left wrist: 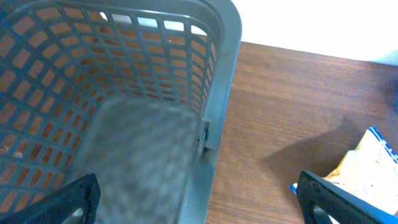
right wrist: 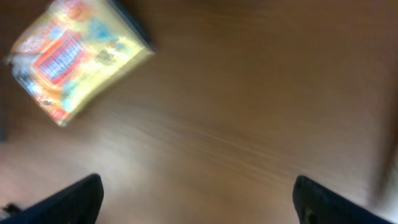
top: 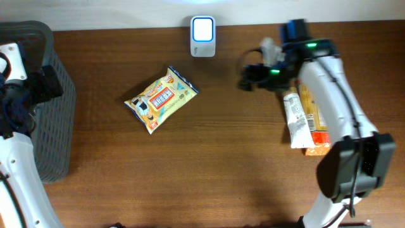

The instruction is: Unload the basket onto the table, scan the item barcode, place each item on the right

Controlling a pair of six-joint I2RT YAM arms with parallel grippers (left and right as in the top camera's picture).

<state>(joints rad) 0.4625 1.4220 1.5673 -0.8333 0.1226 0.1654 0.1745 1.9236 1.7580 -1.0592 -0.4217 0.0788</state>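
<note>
On the overhead view, the yellow snack packet [top: 161, 99] lies flat on the brown table [top: 221, 171], a little toward 10 o'clock from the table's middle, with its printed face up and its long side running from 8 o'clock to 2 o'clock. Nothing touches it. The white scanner [top: 202, 28] stands at 12 o'clock near the far edge, well apart from the packet. The right gripper [right wrist: 199, 202] hovers at 2 o'clock over bare wood. Its two dark fingertips [right wrist: 71, 199] stand spread wide at the lower corners of the wrist view with nothing between them, and the packet shows blurred at 10 o'clock in that view. Under the right arm, at 3 o'clock, a white pouch [top: 295, 120] and an orange packet [top: 315, 136] lie side by side. The left gripper [left wrist: 193, 205] hangs at 9 o'clock above the rim of the grey mesh basket [left wrist: 217, 93], its jaws also spread wide and empty, with a corner of the snack packet visible at 4 o'clock in its view.
</note>
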